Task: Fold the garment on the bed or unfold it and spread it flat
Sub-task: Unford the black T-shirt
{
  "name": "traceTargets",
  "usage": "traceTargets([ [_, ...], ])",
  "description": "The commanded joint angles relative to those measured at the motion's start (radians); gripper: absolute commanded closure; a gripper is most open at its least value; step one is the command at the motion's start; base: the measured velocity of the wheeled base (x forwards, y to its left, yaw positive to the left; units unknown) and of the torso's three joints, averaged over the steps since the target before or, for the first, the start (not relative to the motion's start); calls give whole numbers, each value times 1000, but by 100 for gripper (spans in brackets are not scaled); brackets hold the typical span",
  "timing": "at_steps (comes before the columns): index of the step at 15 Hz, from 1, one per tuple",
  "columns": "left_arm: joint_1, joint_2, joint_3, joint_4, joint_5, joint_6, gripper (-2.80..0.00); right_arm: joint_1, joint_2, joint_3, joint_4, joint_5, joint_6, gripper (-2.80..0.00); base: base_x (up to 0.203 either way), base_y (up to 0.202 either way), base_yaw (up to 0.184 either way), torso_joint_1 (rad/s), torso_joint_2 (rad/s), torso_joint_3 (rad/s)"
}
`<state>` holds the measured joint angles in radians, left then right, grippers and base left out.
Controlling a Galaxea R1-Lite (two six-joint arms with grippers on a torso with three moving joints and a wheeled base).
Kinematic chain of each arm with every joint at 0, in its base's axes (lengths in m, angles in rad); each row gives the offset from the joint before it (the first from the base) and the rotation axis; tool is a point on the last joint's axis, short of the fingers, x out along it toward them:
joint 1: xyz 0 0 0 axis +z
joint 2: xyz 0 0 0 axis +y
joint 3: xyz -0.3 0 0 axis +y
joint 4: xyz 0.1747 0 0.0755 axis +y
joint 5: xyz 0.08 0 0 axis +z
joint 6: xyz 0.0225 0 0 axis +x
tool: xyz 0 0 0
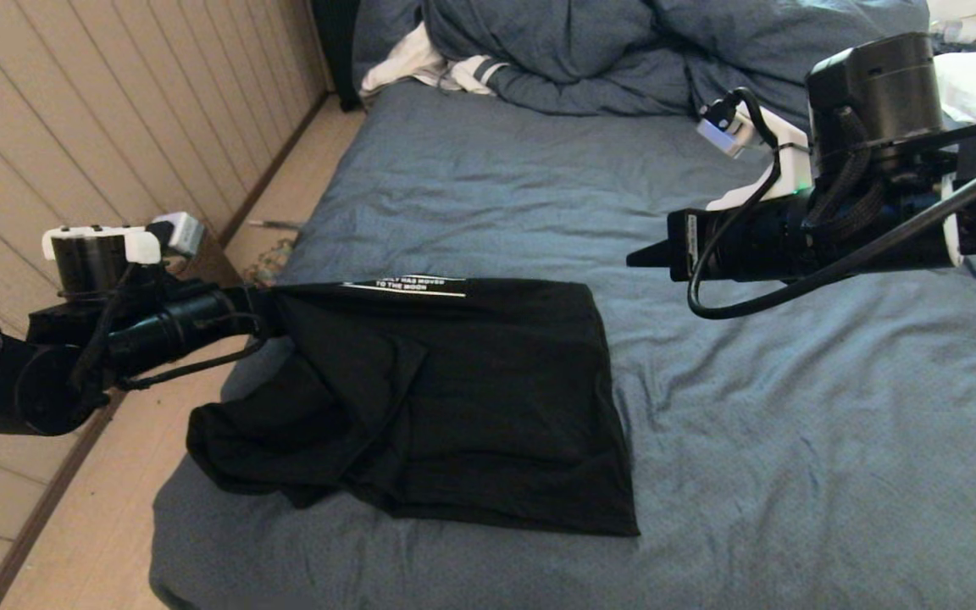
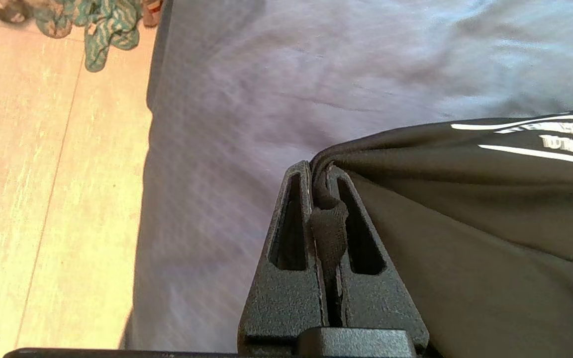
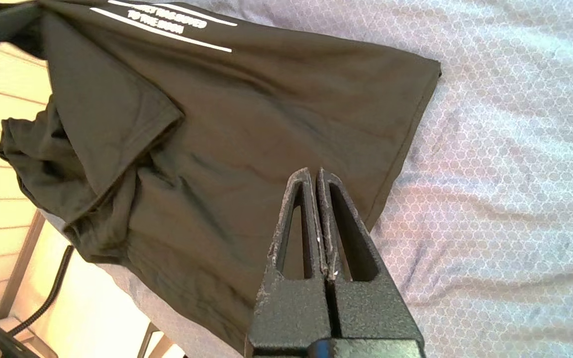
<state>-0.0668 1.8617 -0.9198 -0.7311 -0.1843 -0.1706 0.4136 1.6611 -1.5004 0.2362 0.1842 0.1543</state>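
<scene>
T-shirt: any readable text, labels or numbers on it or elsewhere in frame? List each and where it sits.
"...HAS MOVED" / "TO THE MOON": white lettering between two white lines, on the raised edge of the black T-shirt near the left gripper. The first word of the upper line is too blurred to read.
Nothing else readable: no text shows on the bed or the duvet, and the small white label on the right gripper is too small to read.

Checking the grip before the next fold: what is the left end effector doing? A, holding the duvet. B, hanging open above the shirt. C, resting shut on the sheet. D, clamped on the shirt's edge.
D: the left end effector pinches black shirt fabric between its fingers.
</scene>
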Motion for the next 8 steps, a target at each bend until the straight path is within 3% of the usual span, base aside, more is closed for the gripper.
traceTargets([
  [1, 8, 100, -36, -27, -3, 9, 0, 1, 2, 3, 2, 1, 1, 0, 0, 0, 0, 0, 0, 0],
  [5, 9, 174, -178, -28, -5, 25, 0, 1, 9, 2, 2, 1, 1, 0, 0, 0, 0, 0, 0, 0],
  [6, 9, 182, -204, -11, -2, 25, -114, 1, 11, 2, 2, 1, 1, 0, 0, 0, 0, 0, 0, 0],
  [7, 8, 178, -213, 15, -1, 25, -280, 1, 13, 2, 2, 1, 1, 0, 0, 0, 0, 0, 0, 0],
  [8, 9, 168, -214, 33, -2, 26, -280, 1, 16, 2, 2, 1, -1, 0, 0, 0, 0, 0, 0, 0],
])
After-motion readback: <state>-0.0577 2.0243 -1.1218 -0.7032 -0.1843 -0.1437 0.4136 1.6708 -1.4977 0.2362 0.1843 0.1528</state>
